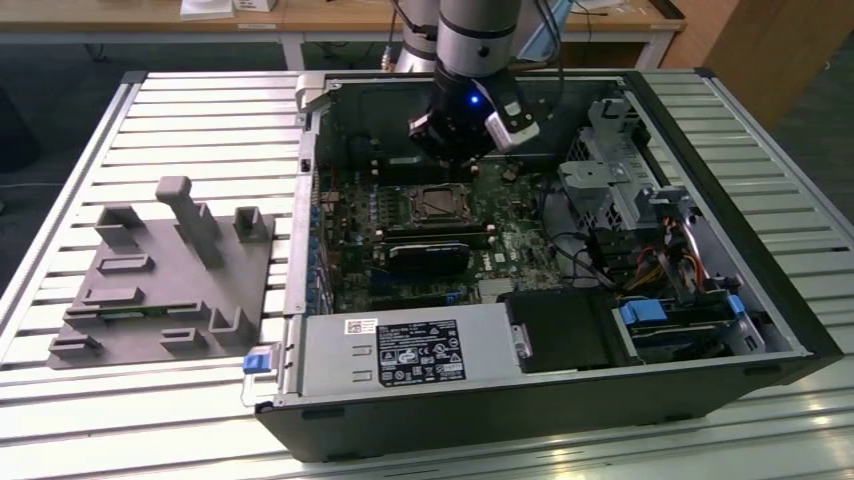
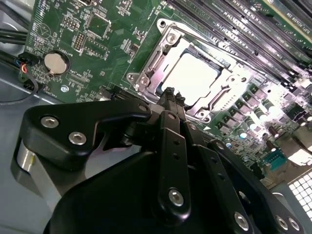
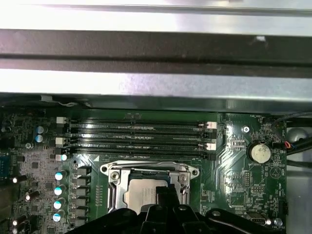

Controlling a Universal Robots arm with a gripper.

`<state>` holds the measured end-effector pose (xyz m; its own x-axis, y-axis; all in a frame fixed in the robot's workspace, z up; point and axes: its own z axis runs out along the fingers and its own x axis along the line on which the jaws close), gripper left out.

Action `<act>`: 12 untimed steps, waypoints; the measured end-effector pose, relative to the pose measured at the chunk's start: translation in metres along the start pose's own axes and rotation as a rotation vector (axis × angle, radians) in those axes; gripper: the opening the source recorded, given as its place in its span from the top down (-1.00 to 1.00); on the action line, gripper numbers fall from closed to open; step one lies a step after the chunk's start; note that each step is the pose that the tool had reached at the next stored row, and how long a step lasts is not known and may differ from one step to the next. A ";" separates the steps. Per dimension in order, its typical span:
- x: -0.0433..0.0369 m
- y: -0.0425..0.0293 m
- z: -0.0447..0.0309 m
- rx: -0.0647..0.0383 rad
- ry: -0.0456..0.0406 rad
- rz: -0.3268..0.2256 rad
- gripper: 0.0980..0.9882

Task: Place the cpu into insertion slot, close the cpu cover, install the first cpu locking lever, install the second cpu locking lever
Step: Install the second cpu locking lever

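green board, cpu (image 2: 191, 75) seated, cover (image 2: 168, 53) closed.

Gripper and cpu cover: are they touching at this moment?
Cannot tell. In the second wrist view the gripper overlaps the edge of the cpu cover, over the seated cpu; neither contact nor gap is plain.

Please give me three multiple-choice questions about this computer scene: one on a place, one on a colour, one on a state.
1. Where is the flat square silver-grey cpu? A in the square black insertion slot; B on the grey tray; C outside the case.
2. Colour of the circuit board? A blue; B green; C red.
3. The shiny silver metal cpu cover is: A upright; B removed; C flat around the cpu.
A: it sits inside the socket. B: green surface. C: frame lies over the chip's edges.
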<state>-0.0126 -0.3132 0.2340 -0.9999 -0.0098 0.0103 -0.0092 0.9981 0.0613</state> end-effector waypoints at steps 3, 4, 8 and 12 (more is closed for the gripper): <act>0.0000 -0.0007 0.0000 0.000 -0.0001 0.000 0.98; 0.0000 -0.0009 0.0000 0.000 -0.0001 0.000 0.98; 0.0000 -0.0022 -0.0001 0.000 0.0000 0.000 0.98; 0.0000 -0.0069 -0.0003 0.000 0.0006 0.000 0.98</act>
<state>-0.0125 -0.3201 0.2339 -0.9999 -0.0098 0.0109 -0.0091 0.9981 0.0613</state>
